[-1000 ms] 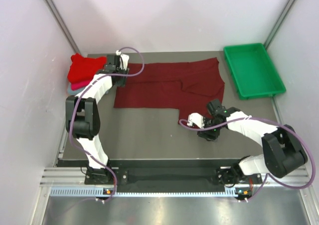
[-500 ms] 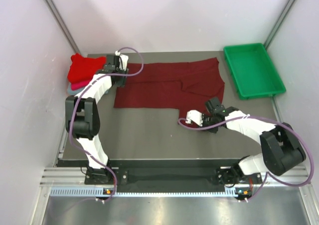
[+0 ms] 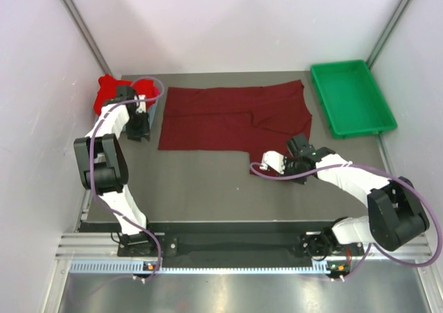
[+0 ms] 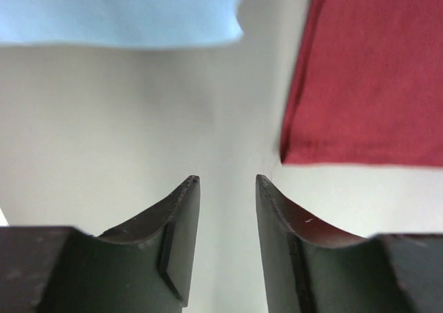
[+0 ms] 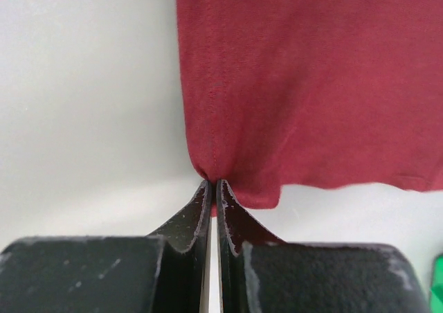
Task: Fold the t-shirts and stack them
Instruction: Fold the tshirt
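My right claw [image 5: 212, 183] is clamped on the hem corner of the maroon shirt [image 3: 235, 119], which lies spread left of the tray [image 3: 353, 98]. My left claw [image 4: 227, 181] stands apart and empty. The cloth looks soft and light, so I'd grip it at the corners.

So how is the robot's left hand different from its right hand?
The left hand is open, with a gap between its fingers; the right hand is pinched shut. The left hand holds nothing; the right hand grips the maroon shirt by its edge. Both have dark, curved fingers.
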You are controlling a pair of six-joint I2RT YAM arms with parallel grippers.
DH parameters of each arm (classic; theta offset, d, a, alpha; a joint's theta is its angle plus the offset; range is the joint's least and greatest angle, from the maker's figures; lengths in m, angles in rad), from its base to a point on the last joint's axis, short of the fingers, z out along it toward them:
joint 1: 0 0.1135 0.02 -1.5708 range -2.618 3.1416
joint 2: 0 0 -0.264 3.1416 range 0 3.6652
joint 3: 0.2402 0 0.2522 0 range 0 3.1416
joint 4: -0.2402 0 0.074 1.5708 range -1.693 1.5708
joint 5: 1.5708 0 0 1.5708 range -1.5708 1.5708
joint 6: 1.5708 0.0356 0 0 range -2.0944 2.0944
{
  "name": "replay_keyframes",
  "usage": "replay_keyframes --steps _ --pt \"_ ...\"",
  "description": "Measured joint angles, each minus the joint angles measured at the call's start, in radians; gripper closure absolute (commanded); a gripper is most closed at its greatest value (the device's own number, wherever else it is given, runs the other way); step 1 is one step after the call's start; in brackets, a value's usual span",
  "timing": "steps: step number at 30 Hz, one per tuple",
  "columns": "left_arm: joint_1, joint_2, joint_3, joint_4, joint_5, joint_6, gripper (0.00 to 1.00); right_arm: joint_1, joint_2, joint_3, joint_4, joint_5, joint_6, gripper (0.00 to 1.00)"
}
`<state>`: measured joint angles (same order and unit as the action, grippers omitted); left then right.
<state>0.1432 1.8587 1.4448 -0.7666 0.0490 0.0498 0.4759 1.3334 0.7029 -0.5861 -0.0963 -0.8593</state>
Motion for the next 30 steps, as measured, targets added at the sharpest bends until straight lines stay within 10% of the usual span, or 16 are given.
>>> replay_keyframes --steps 15,19,21,30 --pt "0.008 0.215 0.095 -0.127 0.265 -0.035 0.56 0.0 -0.007 0.035 -0.016 0.009 0.011 1.0" --pt "0.008 0.238 0.121 -0.129 0.281 -0.046 0.73 0.0 -0.007 0.039 -0.018 0.01 0.016 1.0" --pt "0.009 0.246 0.129 -0.133 0.29 -0.051 1.0 0.0 -0.007 0.039 -0.018 0.012 0.018 1.0" --pt "0.015 0.237 0.124 -0.149 0.309 -0.037 1.0 -0.032 -0.015 0.072 -0.029 0.022 0.047 1.0"
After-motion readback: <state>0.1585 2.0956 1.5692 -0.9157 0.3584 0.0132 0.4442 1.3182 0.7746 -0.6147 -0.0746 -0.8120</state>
